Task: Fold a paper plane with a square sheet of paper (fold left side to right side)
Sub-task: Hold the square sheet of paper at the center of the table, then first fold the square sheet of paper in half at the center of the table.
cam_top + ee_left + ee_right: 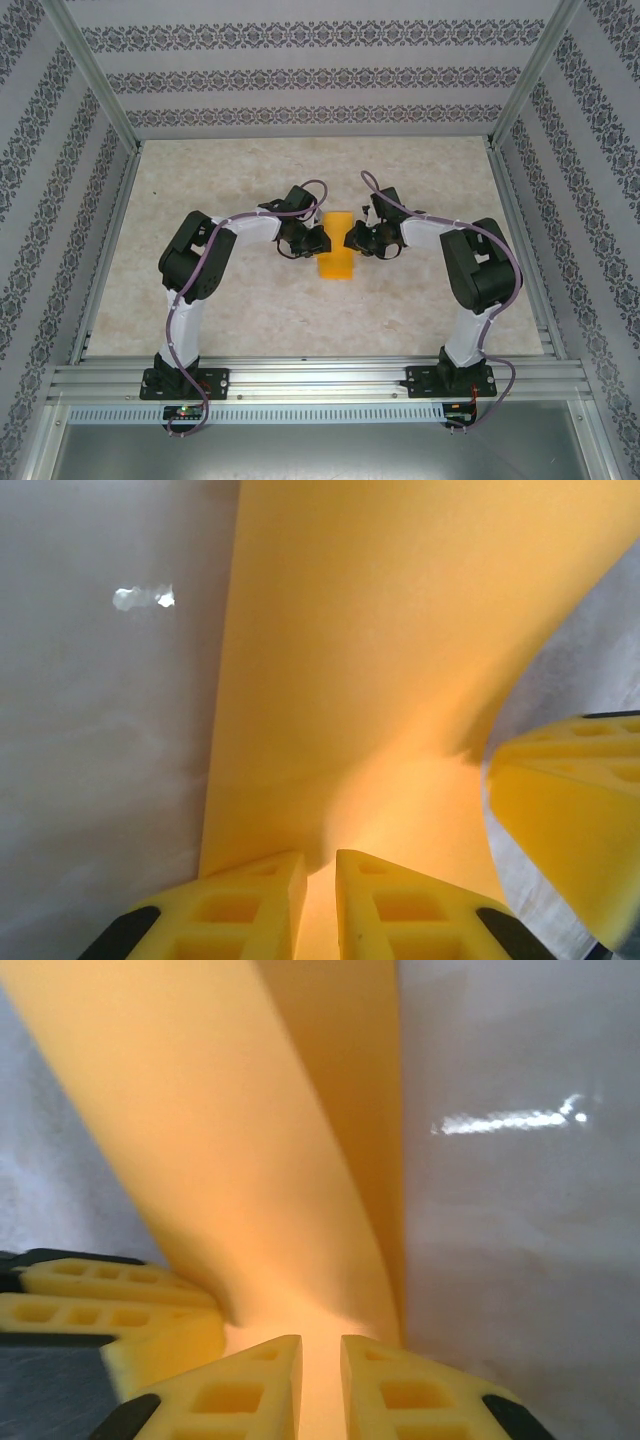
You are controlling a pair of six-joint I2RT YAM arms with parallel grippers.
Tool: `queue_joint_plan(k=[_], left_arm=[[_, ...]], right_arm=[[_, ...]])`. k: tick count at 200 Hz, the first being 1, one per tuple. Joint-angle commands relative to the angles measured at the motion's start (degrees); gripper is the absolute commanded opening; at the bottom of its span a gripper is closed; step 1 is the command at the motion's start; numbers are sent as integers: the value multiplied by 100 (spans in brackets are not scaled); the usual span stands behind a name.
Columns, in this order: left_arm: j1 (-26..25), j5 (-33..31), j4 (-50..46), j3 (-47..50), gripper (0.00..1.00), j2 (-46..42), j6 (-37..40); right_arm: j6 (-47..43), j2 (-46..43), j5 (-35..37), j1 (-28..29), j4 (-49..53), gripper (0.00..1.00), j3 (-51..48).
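**The count, kind by kind**

There is one orange sheet of paper (pixel 336 262), at the centre of the top view. There are two arms: the left arm (pixel 190 262) at lower left of the frame and the right arm (pixel 480 265) at lower right. There are two grippers, the left gripper (pixel 320 240) and the right gripper (pixel 350 240), each with two yellow fingers (pixel 250 910). There is one table (pixel 250 315). Three patterned walls (pixel 320 75) stand at the left, top and right.
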State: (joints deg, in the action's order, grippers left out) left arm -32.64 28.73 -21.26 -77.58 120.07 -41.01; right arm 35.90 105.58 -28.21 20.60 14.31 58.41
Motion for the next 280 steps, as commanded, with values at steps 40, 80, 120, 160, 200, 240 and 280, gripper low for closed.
queue_joint_plan(k=[40,80,120,160,200,240,280], left_arm=[[-13,-348,-151,217,19,275,128],[-40,-363,-202,179,19,303,153],[-75,-387,-272,129,19,298,232],[-112,-346,-324,171,19,213,506],[-130,-129,-255,415,19,18,829],[-237,124,2,767,19,-227,1207],[-354,194,-28,934,20,-382,1507]], right_arm=[[305,159,-282,81,-360,18,748],[400,670,-265,159,-471,17,1069],[315,967,-43,177,-334,17,1150],[190,1216,242,147,-77,18,1233],[162,1376,377,113,88,18,1208],[163,1417,430,104,129,17,1172],[181,1438,431,111,119,17,1164]])
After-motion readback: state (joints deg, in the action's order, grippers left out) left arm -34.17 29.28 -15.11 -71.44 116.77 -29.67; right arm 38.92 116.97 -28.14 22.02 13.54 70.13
